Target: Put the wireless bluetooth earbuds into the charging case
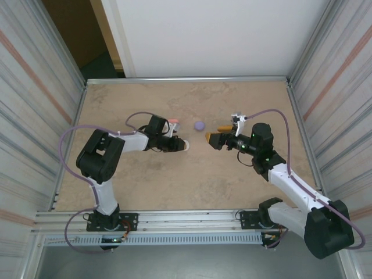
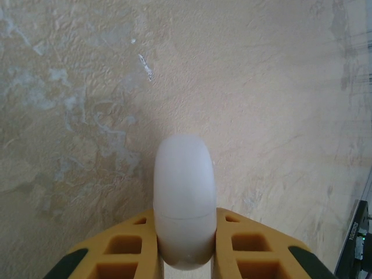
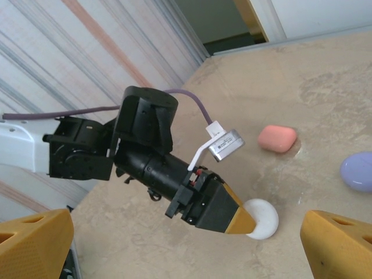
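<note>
A white charging case [image 2: 185, 197] stands on edge on the table, and my left gripper [image 2: 185, 238] is shut on its sides. In the top view that left gripper [image 1: 180, 145] lies low at mid-table with the white case [image 1: 186, 143] at its tip. My right gripper [image 1: 216, 132] faces it from the right, open and holding nothing. The right wrist view looks between its wide-apart yellow fingers [image 3: 35, 244] at the left gripper [image 3: 238, 218] and the white case [image 3: 263, 218]. The earbuds are out of view.
A pink case [image 1: 173, 122] [image 3: 277, 138] and a purple case [image 1: 199, 125] [image 3: 357, 171] lie shut on the table just beyond the two grippers. Corrugated walls [image 1: 35, 99] close in both sides. Bare tabletop [image 1: 192, 186] stretches toward the arm bases.
</note>
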